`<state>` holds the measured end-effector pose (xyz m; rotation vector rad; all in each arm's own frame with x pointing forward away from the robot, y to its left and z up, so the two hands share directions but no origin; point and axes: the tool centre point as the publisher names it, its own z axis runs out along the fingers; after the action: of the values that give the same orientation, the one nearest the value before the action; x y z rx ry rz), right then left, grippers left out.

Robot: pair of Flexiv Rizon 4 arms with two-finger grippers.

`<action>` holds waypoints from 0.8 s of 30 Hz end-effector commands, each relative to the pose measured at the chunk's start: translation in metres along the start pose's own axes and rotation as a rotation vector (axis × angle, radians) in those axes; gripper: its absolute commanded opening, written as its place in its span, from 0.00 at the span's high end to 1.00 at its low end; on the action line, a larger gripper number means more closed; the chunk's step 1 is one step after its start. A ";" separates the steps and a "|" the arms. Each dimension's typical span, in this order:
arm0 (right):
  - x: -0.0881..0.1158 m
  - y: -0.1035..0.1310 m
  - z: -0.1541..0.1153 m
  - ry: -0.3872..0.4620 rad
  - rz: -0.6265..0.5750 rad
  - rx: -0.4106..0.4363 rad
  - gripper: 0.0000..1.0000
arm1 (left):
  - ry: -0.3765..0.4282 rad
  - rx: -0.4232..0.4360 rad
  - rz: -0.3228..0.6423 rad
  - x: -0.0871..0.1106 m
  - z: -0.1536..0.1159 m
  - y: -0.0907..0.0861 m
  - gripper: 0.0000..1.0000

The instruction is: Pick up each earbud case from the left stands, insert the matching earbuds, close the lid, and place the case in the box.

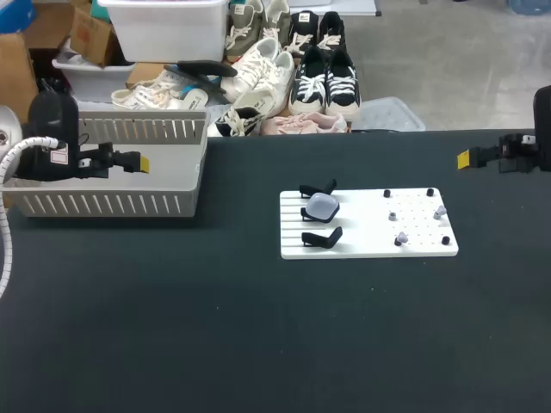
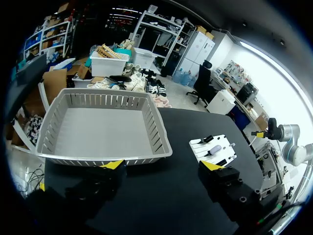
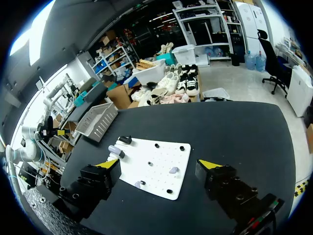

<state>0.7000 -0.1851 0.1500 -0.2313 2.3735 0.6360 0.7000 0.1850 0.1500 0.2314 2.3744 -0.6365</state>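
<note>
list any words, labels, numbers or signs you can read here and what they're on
None can be read in any view.
White sticker on the left arm: some print, too small and blurred to read.
Earbud case, white board, basket: no print visible.
</note>
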 end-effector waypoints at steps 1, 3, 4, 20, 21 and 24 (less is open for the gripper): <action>0.000 0.000 0.000 0.000 0.000 0.000 0.00 | -0.001 0.009 0.003 0.000 0.001 0.000 0.00; 0.000 0.000 0.000 0.000 0.000 0.000 0.00 | -0.010 0.010 0.017 -0.001 0.001 -0.001 0.00; 0.000 0.000 0.000 0.000 0.000 0.000 0.00 | -0.016 0.024 0.036 -0.001 0.001 -0.003 0.00; 0.000 0.000 0.000 0.000 0.000 0.000 0.00 | -0.071 0.218 0.424 -0.024 0.015 -0.039 0.00; 0.000 0.000 0.000 0.000 0.000 0.000 0.00 | -0.070 0.240 0.449 -0.025 0.016 -0.042 0.00; 0.000 0.000 0.000 0.000 0.000 0.000 0.00 | -0.068 0.304 0.542 -0.030 0.021 -0.051 0.00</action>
<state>0.7000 -0.1851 0.1500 -0.2313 2.3735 0.6361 0.7097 0.1325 0.1771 0.8143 2.0981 -0.5591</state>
